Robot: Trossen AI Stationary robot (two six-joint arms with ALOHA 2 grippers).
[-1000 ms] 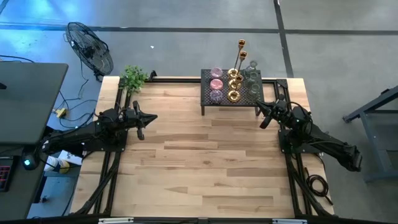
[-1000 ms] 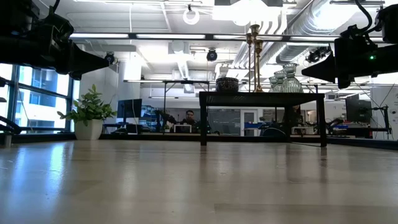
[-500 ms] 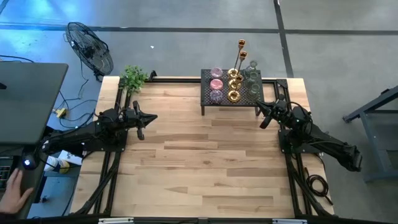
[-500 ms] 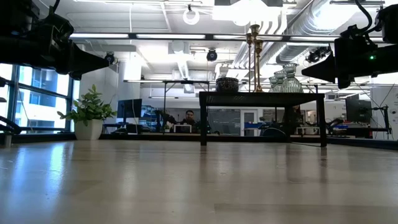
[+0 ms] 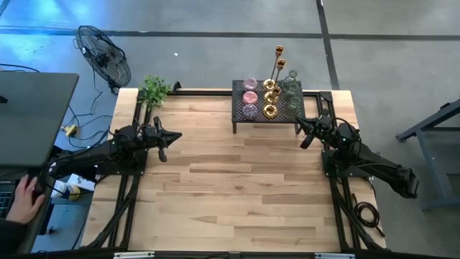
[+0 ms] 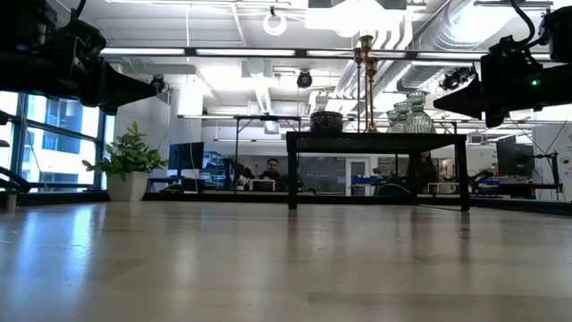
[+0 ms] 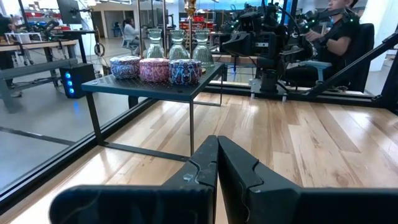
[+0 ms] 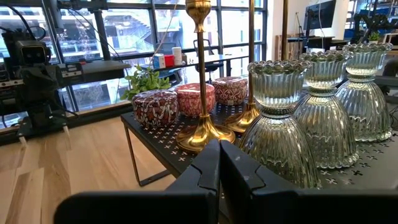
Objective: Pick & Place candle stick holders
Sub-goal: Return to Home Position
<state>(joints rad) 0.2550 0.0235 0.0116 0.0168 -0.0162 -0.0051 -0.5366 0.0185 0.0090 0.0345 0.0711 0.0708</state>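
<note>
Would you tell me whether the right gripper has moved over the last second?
No. In the low view the right gripper stays put, its tip at the same spot above the rack's right end.

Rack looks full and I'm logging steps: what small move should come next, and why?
Probably just stay parked: all holders stand on the rack, and the left tool and right tool are shut, empty, at the sides of the table.

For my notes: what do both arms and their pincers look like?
The left arm and right arm are dark and jointed. The left pincer and right pincer taper to two black fingers. A green light shows on the right arm; a black cable loops beside it.
</note>
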